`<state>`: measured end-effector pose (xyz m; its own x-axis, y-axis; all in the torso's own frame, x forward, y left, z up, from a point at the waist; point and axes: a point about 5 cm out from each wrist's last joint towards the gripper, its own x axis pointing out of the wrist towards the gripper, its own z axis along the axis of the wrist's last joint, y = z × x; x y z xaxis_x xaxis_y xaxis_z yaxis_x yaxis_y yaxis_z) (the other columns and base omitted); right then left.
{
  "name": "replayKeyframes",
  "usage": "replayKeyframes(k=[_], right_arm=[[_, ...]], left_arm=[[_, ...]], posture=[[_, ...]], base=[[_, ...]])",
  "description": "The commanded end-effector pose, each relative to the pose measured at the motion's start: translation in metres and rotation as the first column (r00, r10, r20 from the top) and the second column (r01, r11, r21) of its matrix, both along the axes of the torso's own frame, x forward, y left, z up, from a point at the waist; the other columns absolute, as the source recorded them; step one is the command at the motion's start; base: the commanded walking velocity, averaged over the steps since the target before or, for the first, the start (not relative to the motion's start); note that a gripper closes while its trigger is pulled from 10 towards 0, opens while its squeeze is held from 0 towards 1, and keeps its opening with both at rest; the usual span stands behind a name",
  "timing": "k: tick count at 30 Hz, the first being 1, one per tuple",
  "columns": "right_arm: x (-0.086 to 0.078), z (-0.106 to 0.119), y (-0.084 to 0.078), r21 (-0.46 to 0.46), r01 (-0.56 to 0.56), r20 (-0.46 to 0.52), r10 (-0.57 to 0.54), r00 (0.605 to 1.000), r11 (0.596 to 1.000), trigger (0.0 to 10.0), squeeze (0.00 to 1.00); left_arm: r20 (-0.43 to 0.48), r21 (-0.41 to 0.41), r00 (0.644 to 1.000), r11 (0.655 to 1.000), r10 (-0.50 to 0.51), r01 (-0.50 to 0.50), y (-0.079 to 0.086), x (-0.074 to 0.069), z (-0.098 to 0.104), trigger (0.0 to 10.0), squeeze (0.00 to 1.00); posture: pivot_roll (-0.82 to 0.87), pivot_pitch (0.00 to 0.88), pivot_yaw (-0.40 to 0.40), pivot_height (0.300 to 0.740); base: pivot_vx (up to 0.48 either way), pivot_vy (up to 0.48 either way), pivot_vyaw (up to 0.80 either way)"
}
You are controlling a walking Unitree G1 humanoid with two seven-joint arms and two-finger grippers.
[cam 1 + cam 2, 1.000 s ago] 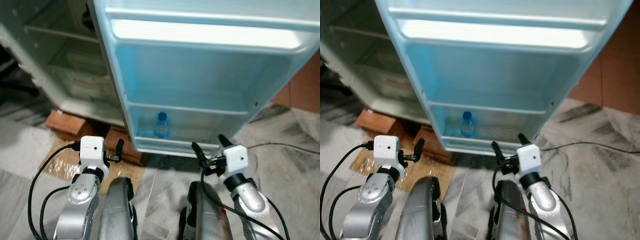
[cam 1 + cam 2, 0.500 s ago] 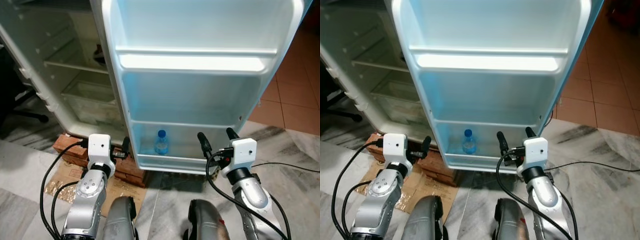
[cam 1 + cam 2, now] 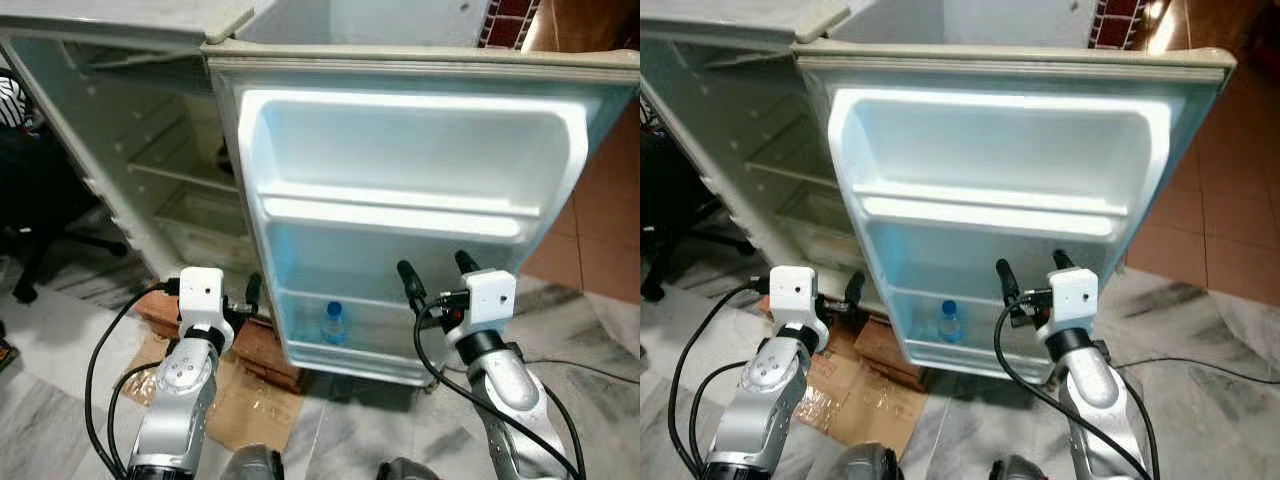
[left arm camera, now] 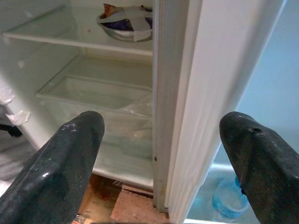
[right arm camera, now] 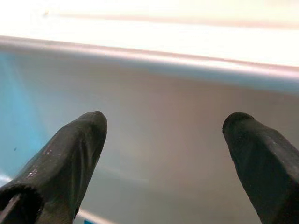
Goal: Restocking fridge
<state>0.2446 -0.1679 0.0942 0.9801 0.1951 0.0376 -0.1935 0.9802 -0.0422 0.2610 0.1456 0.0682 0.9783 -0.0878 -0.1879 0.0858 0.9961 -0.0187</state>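
1. The open fridge door (image 3: 410, 130) stands straight ahead of both arms.
2. Its bottom door shelf (image 3: 350, 352) holds one water bottle (image 3: 334, 322); room remains beside it.
3. A bowl (image 4: 125, 21) occupies a shelf inside the fridge; the drawer (image 4: 93, 93) below sits clear.

A home: an open fridge (image 3: 400, 190) stands propped on bricks (image 3: 262, 345) and cardboard (image 3: 245, 410) over a marble-patterned floor (image 3: 1200, 410), terracotta tiles (image 3: 1185, 215) beyond, an office chair (image 3: 35, 240) alongside.

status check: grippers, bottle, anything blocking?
Left gripper and right gripper open, empty, raised before the white fridge door. Small blue-capped clear water bottle upright in bottom door shelf. Nothing in the way.
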Motion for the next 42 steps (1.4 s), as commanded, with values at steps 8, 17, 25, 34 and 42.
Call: replayKeyframes(k=[8, 17, 25, 34, 42], right_arm=[[0.006, -0.002, 0.0, -0.016, 0.001, -0.021, -0.002, 1.0, 1.0, 10.0, 0.0], [0.003, -0.016, 0.0, -0.026, -0.004, -0.093, 0.002, 0.996, 1.0, 10.0, 0.0], [0.005, -0.025, -0.008, -0.063, 0.041, -0.145, -0.05, 0.988, 0.997, 10.0, 0.0], [0.021, 0.01, -0.002, -0.07, 0.04, 0.04, -0.037, 0.999, 0.997, 10.0, 0.0], [0.053, 0.055, -0.006, -0.129, 0.053, 0.227, -0.023, 0.974, 0.99, 10.0, 0.0]], left_arm=[[0.005, -0.002, 1.0, 1.0, -0.023, 0.023, -0.001, 0.004, 0.001, 10.0, 0.0], [-0.002, 0.003, 0.998, 0.998, -0.065, 0.065, -0.007, 0.0, -0.001, 10.0, 0.0], [0.026, 0.014, 0.997, 0.997, -0.07, 0.07, -0.007, 0.002, 0.003, 10.0, 0.0], [0.019, 0.027, 0.997, 0.997, -0.069, 0.068, -0.007, 0.001, 0.002, 10.0, 0.0], [0.007, 0.042, 0.999, 0.998, -0.05, 0.05, -0.004, 0.0, -0.001, 10.0, 0.0]], posture=[[-0.03, 0.015, 0.043, 0.74], [-0.03, 0.019, 0.043, 0.74], [-0.02, 0.02, 0.047, 0.74], [-0.02, 0.026, 0.05, 0.74], [0.0, 0.026, 0.039, 0.74]], base=[[0.0, 0.28, 0.0], [0.0, 0.48, 0.0], [0.0, 0.254, 0.0], [0.0, 0.0, 0.0], [0.0, 0.0, 0.0]])
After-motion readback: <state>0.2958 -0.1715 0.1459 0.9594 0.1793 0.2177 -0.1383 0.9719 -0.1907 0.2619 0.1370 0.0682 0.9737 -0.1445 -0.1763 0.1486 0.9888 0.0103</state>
